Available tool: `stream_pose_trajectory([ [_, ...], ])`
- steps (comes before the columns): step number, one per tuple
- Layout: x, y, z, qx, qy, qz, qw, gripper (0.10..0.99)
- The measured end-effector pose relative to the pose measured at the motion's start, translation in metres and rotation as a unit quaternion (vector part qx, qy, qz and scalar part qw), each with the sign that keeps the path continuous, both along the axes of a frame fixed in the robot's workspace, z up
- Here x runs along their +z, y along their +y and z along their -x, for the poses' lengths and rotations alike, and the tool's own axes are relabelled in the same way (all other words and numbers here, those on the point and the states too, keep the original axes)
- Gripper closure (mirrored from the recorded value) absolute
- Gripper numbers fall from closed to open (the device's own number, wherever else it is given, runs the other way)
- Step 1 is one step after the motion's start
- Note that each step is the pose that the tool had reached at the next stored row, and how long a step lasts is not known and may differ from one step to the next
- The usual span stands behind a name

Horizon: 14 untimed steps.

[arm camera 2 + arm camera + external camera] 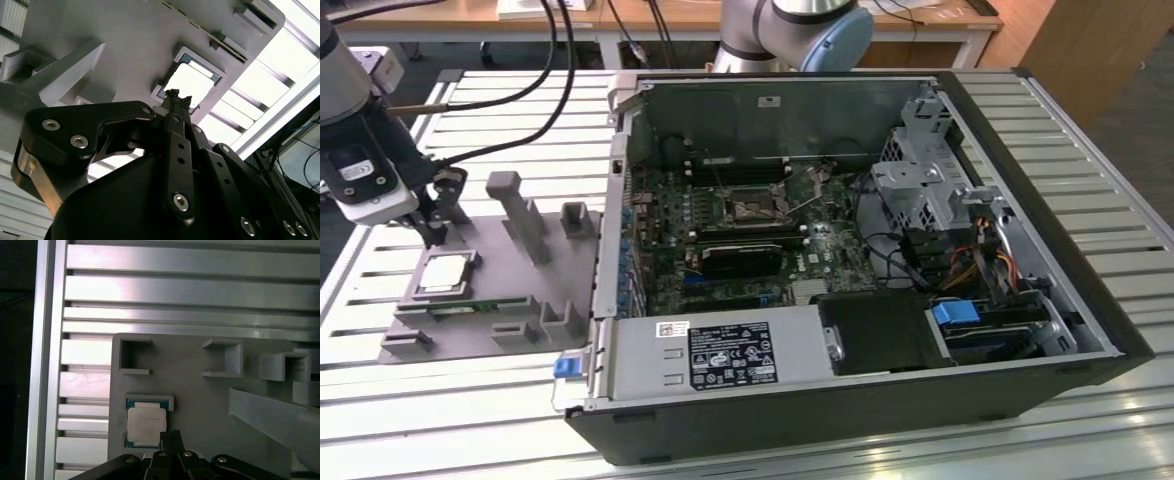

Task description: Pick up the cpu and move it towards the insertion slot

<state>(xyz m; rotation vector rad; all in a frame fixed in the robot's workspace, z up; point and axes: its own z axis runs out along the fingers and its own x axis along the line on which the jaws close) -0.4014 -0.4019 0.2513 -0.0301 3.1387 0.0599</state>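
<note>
While the cpu lies flat in a recess of the grey fixture on the table, the gripper hangs over one edge of it, fingers pressed together and empty. The recess walls likely stop sliding. The insertion slot is well apart, inside the open computer case; the way above looks free.

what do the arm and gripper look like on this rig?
The arm is silver-grey with a pale blue joint cap. A white box with a label sits at the wrist, black cables running off beside it. The gripper is matte black linkage plates studded with silver screw heads.
</note>
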Motion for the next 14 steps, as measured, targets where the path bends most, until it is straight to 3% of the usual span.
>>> stream_pose_trajectory([
  [14, -0.02, 0.0, 0.0016, 0.0, -0.0025, 0.0, 1.0, 0.984],
])
